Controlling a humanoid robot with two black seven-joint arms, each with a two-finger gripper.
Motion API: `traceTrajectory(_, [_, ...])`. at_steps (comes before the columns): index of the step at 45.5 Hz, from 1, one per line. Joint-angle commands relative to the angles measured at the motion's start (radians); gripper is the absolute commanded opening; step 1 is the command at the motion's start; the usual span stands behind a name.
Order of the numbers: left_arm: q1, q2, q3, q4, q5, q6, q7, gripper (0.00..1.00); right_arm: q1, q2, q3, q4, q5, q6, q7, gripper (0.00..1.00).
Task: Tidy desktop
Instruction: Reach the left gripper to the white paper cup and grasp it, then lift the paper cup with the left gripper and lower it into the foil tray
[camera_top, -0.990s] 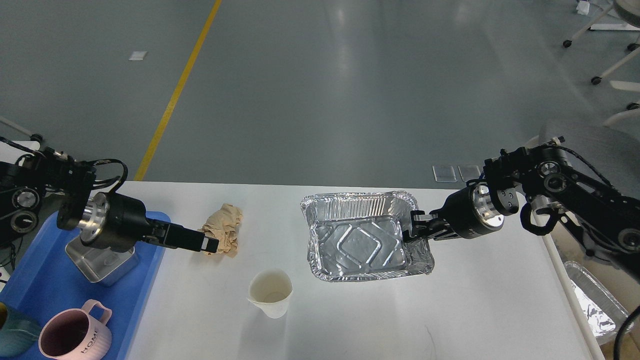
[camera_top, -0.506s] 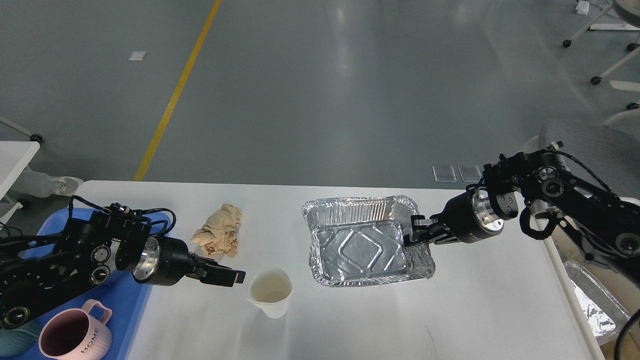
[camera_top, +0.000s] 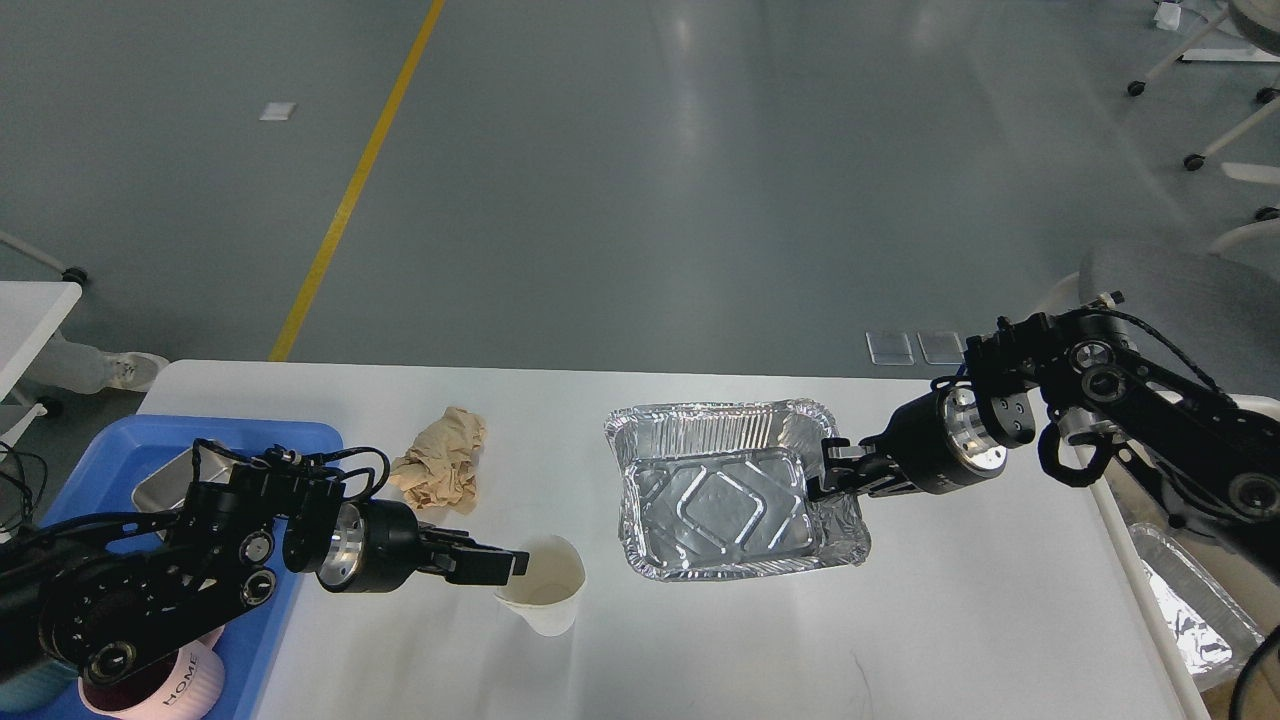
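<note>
The white desktop (camera_top: 700, 650) holds a crumpled tan paper (camera_top: 440, 470), a white paper cup (camera_top: 545, 595) and a silver foil tray (camera_top: 735, 490). My left gripper (camera_top: 505, 565) reaches in from the left and its tip is at the cup's left rim. It is seen dark and side-on, so its fingers cannot be told apart. My right gripper (camera_top: 825, 475) comes in from the right and is shut on the foil tray's right rim.
A blue plastic tray (camera_top: 90, 450) lies at the left edge with a metal container (camera_top: 160, 480) and a pink mug (camera_top: 190, 680), mostly hidden under my left arm. Beyond the table's right edge, another foil tray (camera_top: 1190, 610) lies lower down. A grey chair (camera_top: 1180, 290) stands at the right.
My left arm has swung down and right, from beside the crumpled paper to the paper cup's rim. My right gripper and the foil tray have shifted only slightly.
</note>
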Motion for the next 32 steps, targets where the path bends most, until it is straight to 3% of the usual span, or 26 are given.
traceTrajectory(1, [0.003,-0.008,0.002,0.019,0.0,-0.006,-0.001,0.46,-0.006,-0.002,0.0,0.001,0.0,0.0,0.0,0.0])
traceTrajectory(3, [0.003,-0.016,0.002,0.033,-0.003,-0.01,-0.001,0.38,-0.011,-0.002,0.001,0.001,0.002,0.0,0.0,0.0])
traceTrajectory(7, [0.009,-0.03,0.002,0.047,-0.006,-0.011,-0.002,0.32,-0.015,-0.002,0.001,0.003,0.0,0.0,0.0,0.0])
traceTrajectory(12, [0.022,-0.038,-0.002,0.047,-0.006,-0.039,-0.007,0.01,-0.021,-0.002,0.001,0.005,0.0,0.0,0.0,0.0])
traceTrajectory(28, [0.013,-0.044,-0.014,0.042,-0.003,-0.051,-0.018,0.0,-0.025,-0.003,0.003,0.005,0.0,0.0,0.0,0.0])
traceTrajectory(32, [0.008,-0.031,-0.018,0.033,-0.004,-0.06,-0.042,0.0,-0.025,-0.005,0.003,0.003,0.0,0.0,0.0,0.0])
